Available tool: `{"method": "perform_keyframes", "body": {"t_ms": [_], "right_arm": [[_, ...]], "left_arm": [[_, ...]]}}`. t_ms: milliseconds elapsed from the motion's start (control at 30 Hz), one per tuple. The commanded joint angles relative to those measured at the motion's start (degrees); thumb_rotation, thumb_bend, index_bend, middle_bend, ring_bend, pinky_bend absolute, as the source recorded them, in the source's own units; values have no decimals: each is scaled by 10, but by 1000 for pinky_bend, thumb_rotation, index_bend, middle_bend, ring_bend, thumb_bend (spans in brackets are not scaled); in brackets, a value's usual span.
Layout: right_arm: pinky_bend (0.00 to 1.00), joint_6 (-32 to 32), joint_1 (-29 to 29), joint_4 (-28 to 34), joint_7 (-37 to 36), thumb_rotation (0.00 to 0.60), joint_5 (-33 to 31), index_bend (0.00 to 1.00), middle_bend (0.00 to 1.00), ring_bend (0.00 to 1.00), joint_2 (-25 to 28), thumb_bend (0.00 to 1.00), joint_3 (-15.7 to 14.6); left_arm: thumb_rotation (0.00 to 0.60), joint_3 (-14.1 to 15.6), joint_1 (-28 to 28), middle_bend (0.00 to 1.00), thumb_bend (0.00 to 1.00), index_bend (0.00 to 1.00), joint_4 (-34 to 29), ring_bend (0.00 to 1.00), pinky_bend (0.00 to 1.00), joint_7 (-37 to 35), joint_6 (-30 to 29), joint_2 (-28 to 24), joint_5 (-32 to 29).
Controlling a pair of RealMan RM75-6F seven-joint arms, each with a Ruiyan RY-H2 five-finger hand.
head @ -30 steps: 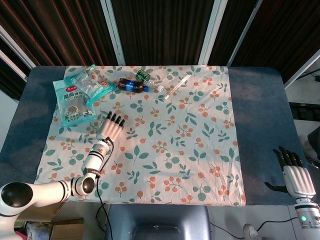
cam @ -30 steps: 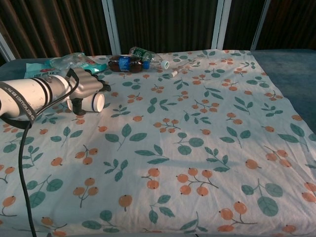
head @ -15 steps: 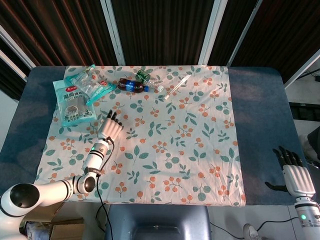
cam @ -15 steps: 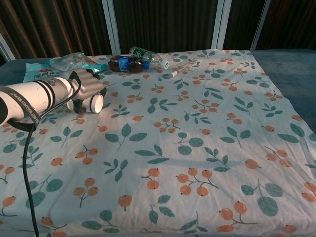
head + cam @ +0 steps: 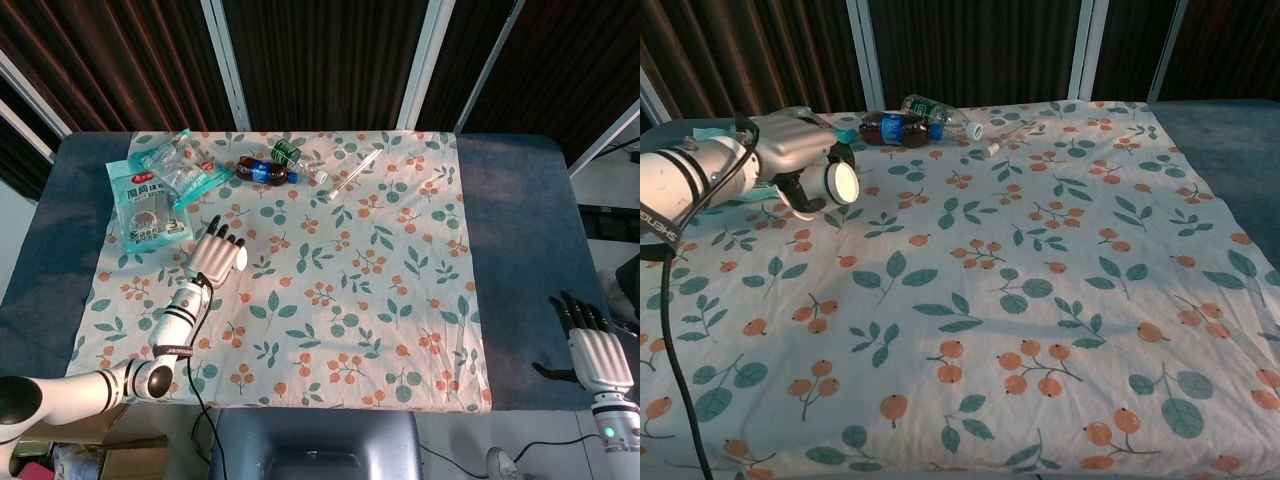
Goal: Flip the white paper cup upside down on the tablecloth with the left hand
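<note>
Gripping the white paper cup point(image 5: 836, 183) on its side, the left robot hand point(image 5: 790, 150) holds it above the flowered tablecloth point(image 5: 1020, 300), base facing right. Behind lie snack packets point(image 5: 150, 205), then two bottles point(image 5: 272, 165). Far right, the right robot hand point(image 5: 592, 350) seems spread and empty beside the worktop point(image 5: 520, 250).

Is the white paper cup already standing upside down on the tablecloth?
No: in the chest view the left hand holds the white paper cup on its side above the tablecloth.
</note>
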State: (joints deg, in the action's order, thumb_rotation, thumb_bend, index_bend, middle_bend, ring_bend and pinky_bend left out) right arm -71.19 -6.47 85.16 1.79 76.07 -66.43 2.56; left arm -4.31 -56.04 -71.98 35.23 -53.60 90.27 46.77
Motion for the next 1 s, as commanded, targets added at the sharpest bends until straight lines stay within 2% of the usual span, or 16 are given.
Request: {"method": "perform_keyframes", "body": {"t_ms": [33, 167, 267, 467, 667, 1000], "right_arm": [[0, 3, -3, 1, 2, 544, 0, 0, 0, 0, 0, 0, 1], [0, 6, -7, 7, 9, 545, 3, 0, 0, 0, 0, 0, 0], [0, 6, -10, 14, 14, 545, 6, 0, 0, 0, 1, 0, 0], [0, 2, -12, 23, 21, 547, 9, 0, 0, 0, 3, 0, 1], [0, 1, -11, 26, 24, 546, 8, 0, 0, 0, 5, 0, -1], [0, -2, -7, 20, 19, 546, 6, 0, 0, 0, 3, 0, -4]], "left_arm": [[600, -24, 111, 400, 425, 438, -75, 130, 33, -312, -69, -60, 165], [600, -6, 172, 399, 408, 439, -4, 117, 26, -509, -140, -31, 264], [600, -1, 202, 394, 399, 437, 54, 116, 36, -607, -169, 4, 290], [600, 1, 240, 382, 403, 423, 150, 116, 47, -719, -202, 74, 312], [600, 6, 253, 355, 405, 393, 225, 117, 47, -765, -187, 117, 325], [600, 8, 258, 281, 400, 322, 283, 76, 47, -792, -155, 150, 340]]}}
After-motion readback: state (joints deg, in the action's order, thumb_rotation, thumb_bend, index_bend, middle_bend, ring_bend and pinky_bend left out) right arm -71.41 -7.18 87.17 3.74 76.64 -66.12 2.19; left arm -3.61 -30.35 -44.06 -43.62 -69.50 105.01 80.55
